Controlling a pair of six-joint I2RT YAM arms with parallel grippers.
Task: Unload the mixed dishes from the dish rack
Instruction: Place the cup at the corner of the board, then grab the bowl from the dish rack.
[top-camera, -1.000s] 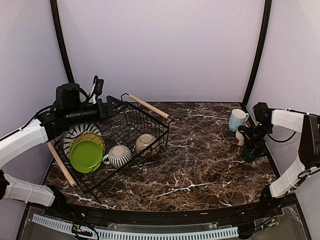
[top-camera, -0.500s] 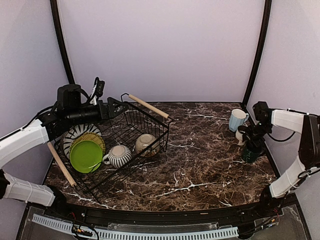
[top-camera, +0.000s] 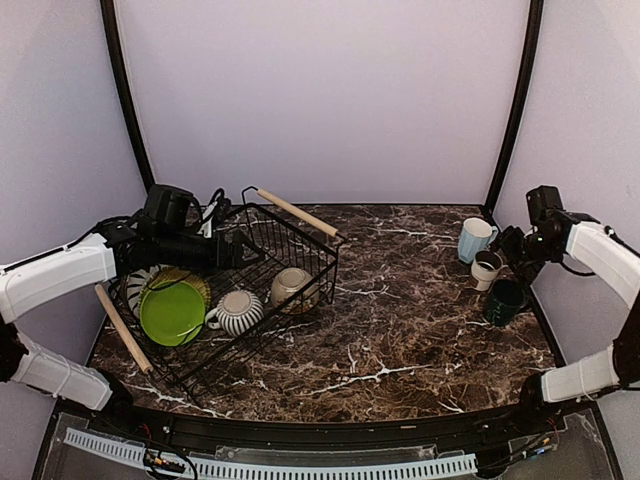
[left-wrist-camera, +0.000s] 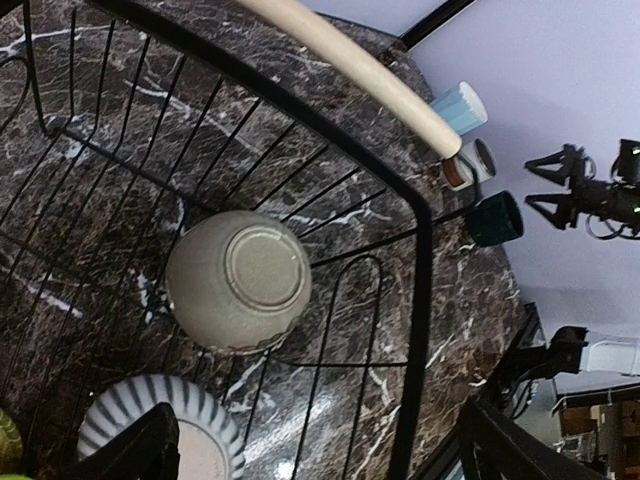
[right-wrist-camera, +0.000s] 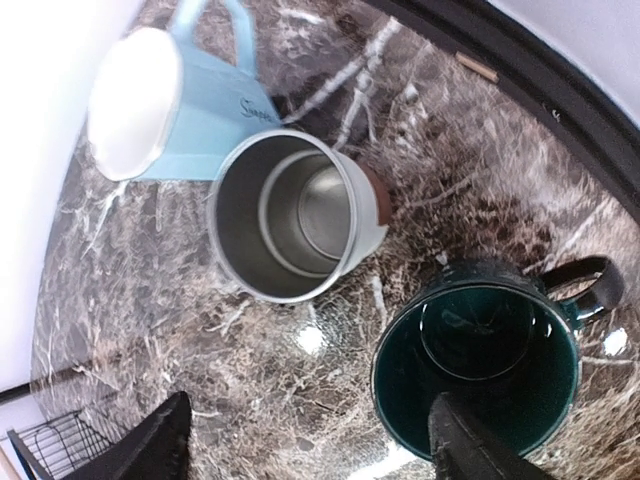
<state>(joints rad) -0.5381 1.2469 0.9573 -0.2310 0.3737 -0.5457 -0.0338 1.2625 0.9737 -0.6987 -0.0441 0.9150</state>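
Note:
The dish rack (top-camera: 318, 262) stands at the left with a lime green plate (top-camera: 170, 312), an olive-yellow plate (top-camera: 190, 277) and a striped plate (top-camera: 133, 285) on edge in it. A striped mug (top-camera: 240, 312) and an upturned cream bowl (top-camera: 293, 288) (left-wrist-camera: 238, 280) also lie inside. My left gripper (top-camera: 248, 252) (left-wrist-camera: 320, 460) hangs open over the rack, above the bowl and striped mug (left-wrist-camera: 160, 430). At the right, a light blue cup (top-camera: 475, 238) (right-wrist-camera: 170, 100), a small white cup (top-camera: 487, 268) (right-wrist-camera: 295, 215) and a dark teal mug (top-camera: 503, 300) (right-wrist-camera: 480, 355) stand on the table. My right gripper (top-camera: 513, 250) (right-wrist-camera: 310, 450) is open above them, holding nothing.
The rack's wooden handles (top-camera: 297, 212) (left-wrist-camera: 350, 70) run along its two ends. Dark posts (top-camera: 515, 110) rise at the back corners, and a wall is close behind the cups. Bare marble table (top-camera: 400, 330) lies between the rack and the cups.
My right gripper has opened, let go of the dark teal mug on the table and lifted away. My left gripper has moved down over the rack.

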